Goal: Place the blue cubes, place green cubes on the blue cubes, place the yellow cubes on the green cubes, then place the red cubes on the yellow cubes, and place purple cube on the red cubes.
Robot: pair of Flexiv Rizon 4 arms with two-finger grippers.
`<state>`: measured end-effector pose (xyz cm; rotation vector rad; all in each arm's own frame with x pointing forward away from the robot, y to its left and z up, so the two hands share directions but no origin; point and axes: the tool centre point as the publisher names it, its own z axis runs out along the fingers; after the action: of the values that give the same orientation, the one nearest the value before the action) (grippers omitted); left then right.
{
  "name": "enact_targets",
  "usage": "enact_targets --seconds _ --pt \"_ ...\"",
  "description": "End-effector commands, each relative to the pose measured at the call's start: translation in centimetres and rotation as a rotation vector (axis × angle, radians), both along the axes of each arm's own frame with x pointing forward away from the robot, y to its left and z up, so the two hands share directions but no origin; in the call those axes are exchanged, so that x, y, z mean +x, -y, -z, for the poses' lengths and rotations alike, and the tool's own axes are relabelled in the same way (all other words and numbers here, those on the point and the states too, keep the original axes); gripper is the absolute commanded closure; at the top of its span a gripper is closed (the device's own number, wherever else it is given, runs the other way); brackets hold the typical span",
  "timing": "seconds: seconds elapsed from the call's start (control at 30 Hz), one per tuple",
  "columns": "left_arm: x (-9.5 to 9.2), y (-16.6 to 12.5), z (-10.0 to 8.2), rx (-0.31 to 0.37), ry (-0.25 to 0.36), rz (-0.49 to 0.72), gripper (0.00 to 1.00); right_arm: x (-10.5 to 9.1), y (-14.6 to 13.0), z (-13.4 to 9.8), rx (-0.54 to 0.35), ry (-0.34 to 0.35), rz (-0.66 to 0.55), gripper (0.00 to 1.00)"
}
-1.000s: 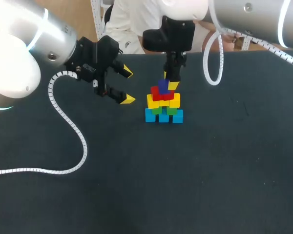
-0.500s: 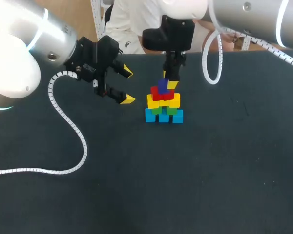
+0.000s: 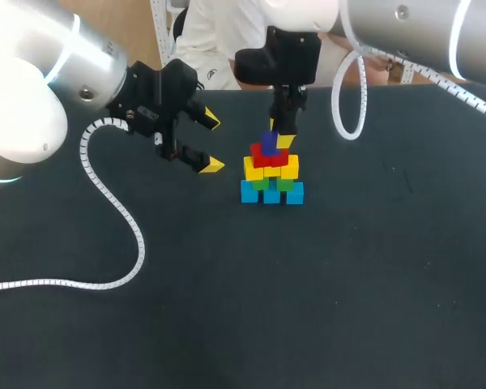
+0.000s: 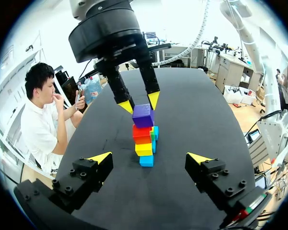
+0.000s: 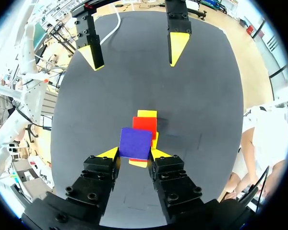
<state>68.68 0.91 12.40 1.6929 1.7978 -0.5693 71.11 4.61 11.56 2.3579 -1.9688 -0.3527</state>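
The black right pincer (image 3: 280, 133) with yellow tips is directly above the pyramid, fingers narrowly closed on two sides of the small purple cube (image 4: 143, 115). That cube looks seated at the pyramid's peak, on the bright red cubes (image 3: 267, 159). My read is that this is the release. Part the fingers evenly and only a little, then rise straight up, because any sideways drag could topple the cap. The left pincer (image 3: 213, 143) hangs beside the pyramid, wide open and holding nothing. No box or tray shows; the pyramid carries everything, with light blue cubes (image 3: 271, 194) on the dark desk (image 3: 308, 284), green cubes (image 3: 260, 184) on them and yellow cubes (image 3: 289, 168) above.
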Motion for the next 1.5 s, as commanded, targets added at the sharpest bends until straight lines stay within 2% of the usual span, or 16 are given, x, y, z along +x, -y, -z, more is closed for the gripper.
enact_targets --seconds 0.03,0.4,0.43,0.47,0.5,0.53,0.6,0.63,0.67,0.7,0.9,1.13,1.5 --pt "0.1 -0.1 0.1 -0.003 0.000 0.004 0.00 0.2 0.0 0.0 0.001 -0.002 0.000 1.00" --pt "0.1 -0.1 0.1 -0.003 0.000 0.004 0.00 0.2 0.0 0.0 0.001 -0.003 0.001 1.00" --pt "0.1 -0.1 0.1 -0.003 0.000 0.004 0.00 0.1 0.0 0.1 0.002 -0.005 0.002 0.97" --pt "0.1 -0.1 0.1 -0.003 0.000 0.004 0.00 0.1 0.0 0.1 0.002 -0.006 0.003 0.89" --pt "0.1 -0.1 0.1 -0.003 0.000 0.004 0.00 0.1 0.0 0.1 0.004 -0.007 0.004 0.72" --pt "0.1 -0.1 0.1 -0.003 0.000 0.004 0.00 0.1 0.0 0.1 0.005 -0.009 0.005 0.64" --pt "0.1 -0.1 0.1 -0.003 0.000 0.004 0.00 0.1 0.0 0.1 0.007 -0.010 0.006 0.58" --pt "0.1 -0.1 0.1 -0.003 0.000 0.004 0.00 0.1 0.0 0.1 0.008 -0.010 0.008 0.51" --pt "0.1 -0.1 0.1 -0.003 0.000 0.004 0.00 0.1 0.0 0.1 0.012 -0.012 0.012 0.21" --pt "0.1 -0.1 0.1 -0.003 0.000 0.004 0.00 0.1 0.1 0.1 0.015 -0.012 0.019 0.00" --pt "0.1 -0.1 0.1 -0.003 0.000 0.004 0.00 0.1 0.5 -0.6 0.038 -0.001 0.035 0.00" --pt "0.1 -0.1 0.1 -0.003 0.000 0.004 0.00 0.0 1.5 -2.3 0.104 0.028 0.065 0.00" --pt "0.1 -0.1 0.1 -0.003 0.000 0.004 0.00 -0.8 4.8 -3.8 0.339 0.014 0.139 0.00"
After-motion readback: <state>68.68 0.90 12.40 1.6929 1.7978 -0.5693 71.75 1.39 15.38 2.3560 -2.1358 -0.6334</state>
